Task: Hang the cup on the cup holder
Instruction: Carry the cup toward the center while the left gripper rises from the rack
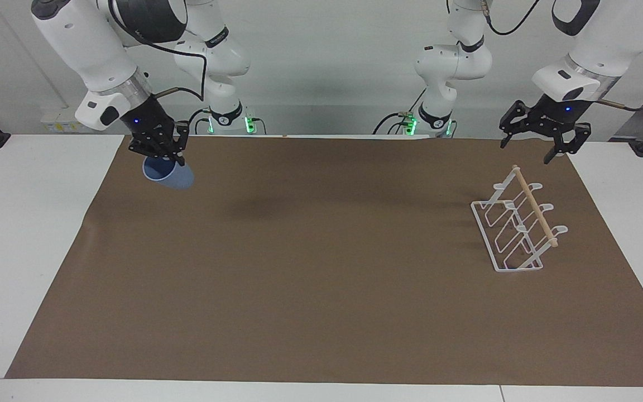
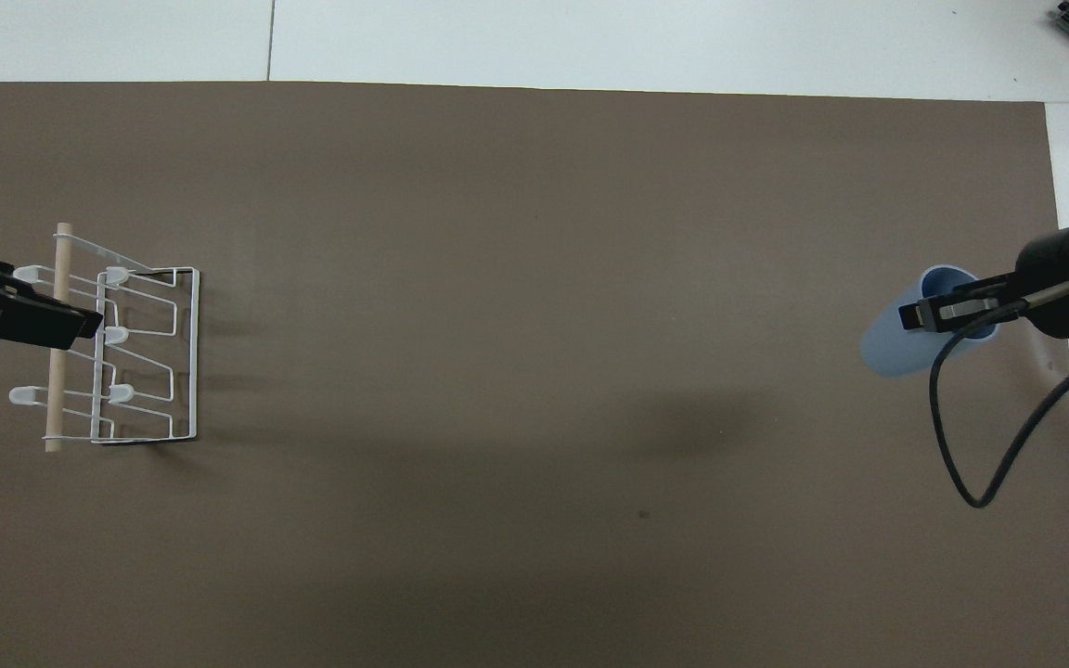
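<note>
The light-blue cup (image 1: 173,177) hangs tilted in the air over the brown mat at the right arm's end of the table. My right gripper (image 1: 166,162) is shut on its rim, one finger inside the cup (image 2: 895,351), as the overhead view of that gripper (image 2: 926,315) also shows. The white wire cup holder (image 1: 533,205) with its wooden rod stands on the mat at the left arm's end. My left gripper (image 1: 526,154) hovers open and holds nothing; in the overhead view this gripper (image 2: 43,320) lies over the rod of the cup holder (image 2: 55,408).
A brown mat (image 1: 321,268) covers most of the white table (image 1: 25,234). The right arm's black cable (image 2: 971,464) loops down beside the cup. The arms' bases stand at the table edge by the wall.
</note>
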`<state>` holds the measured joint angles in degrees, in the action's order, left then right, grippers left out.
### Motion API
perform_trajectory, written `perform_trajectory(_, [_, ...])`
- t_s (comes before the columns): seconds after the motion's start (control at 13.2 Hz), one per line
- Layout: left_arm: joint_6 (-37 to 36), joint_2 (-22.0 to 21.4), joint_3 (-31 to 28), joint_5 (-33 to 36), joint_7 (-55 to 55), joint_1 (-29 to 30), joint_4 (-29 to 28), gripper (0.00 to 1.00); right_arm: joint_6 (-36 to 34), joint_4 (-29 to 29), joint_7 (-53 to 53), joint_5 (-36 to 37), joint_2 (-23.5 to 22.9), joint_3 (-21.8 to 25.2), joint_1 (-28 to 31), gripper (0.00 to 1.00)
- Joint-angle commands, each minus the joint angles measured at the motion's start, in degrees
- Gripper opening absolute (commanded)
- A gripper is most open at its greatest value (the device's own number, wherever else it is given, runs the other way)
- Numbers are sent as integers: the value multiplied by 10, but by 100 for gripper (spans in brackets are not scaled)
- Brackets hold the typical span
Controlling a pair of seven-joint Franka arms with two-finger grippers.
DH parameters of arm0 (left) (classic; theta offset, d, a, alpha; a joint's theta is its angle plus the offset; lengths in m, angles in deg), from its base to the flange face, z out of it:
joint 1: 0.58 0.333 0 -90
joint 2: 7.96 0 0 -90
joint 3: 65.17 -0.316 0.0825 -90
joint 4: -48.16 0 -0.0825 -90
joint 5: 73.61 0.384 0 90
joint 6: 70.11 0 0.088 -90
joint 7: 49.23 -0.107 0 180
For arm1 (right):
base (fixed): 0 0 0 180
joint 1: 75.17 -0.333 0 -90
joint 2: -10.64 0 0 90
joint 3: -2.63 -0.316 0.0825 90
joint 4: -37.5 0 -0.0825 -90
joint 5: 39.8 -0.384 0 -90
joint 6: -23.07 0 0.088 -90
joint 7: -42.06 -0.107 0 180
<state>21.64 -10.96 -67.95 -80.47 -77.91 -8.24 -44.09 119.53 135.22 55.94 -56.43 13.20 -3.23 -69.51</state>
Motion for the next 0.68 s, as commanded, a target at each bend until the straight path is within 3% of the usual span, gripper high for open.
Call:
perform_trajectory(0.0, [29,-17,-6,-29,-53,-25,-23,100,29,17,-104,-74,9,-3,-20,0])
perform_trajectory(0.23, [51,-17,-4,-67,-159,-37,-30,100,65,20,-254,-157,9,-3,-57,0])
perform_trajectory(0.61, [52,-19,2,-105,-224,-63,-31,100,149,20,-487,-254,9,-3,-142,0])
